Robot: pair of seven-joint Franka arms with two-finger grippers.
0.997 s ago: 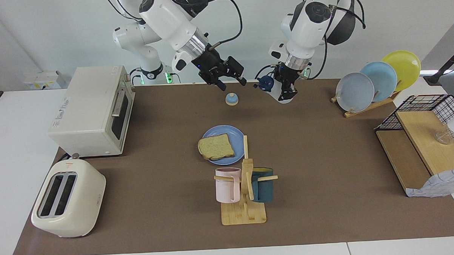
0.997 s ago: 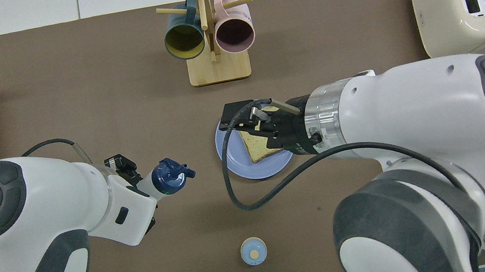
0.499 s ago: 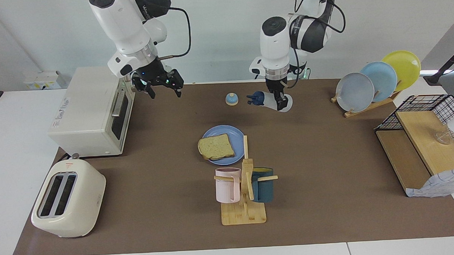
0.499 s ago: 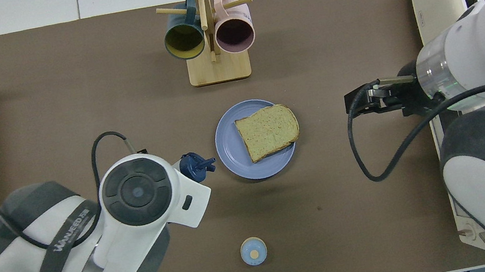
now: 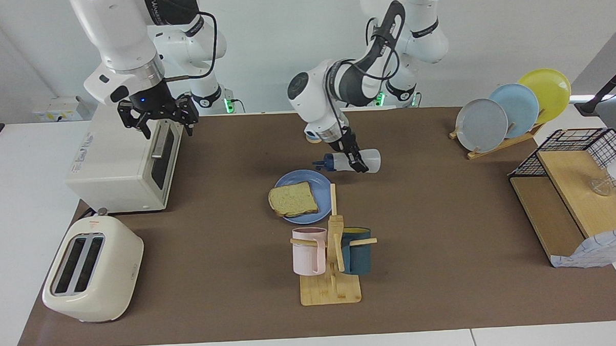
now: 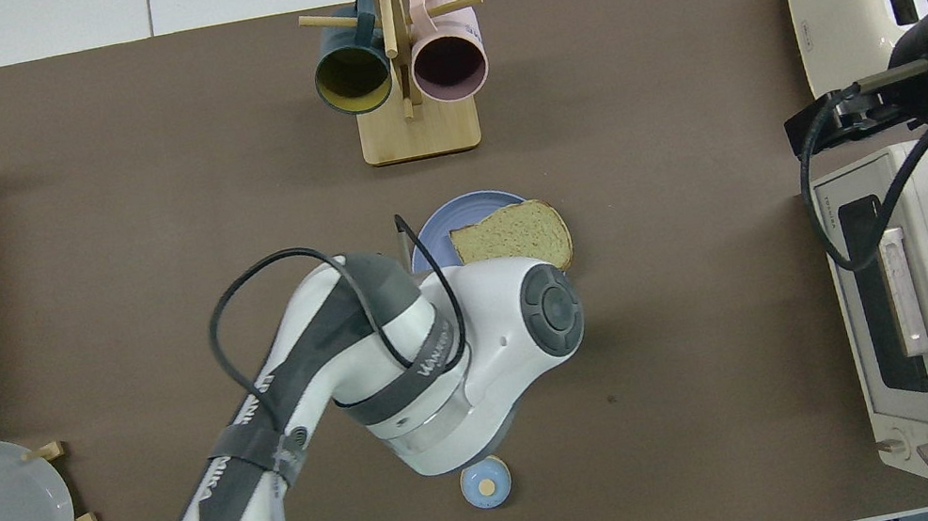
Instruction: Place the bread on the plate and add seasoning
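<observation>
Facing view: left tool (image 5: 358,163) has carried the gripped seasoning bottle (image 5: 349,162) to the plate (image 5: 308,179); bread (image 5: 292,199) placed, right tool (image 5: 157,119) open, retreated over the oven (image 5: 123,154); pouring next.

The left gripper (image 5: 355,160) carried the seasoning (image 5: 351,162), tipped on its side, down to the plate (image 5: 308,177)'s one o'clock edge in the facing view, while the open right gripper (image 5: 157,119) withdrew from above the bread (image 5: 292,199) to over the toaster oven (image 5: 125,151).
</observation>
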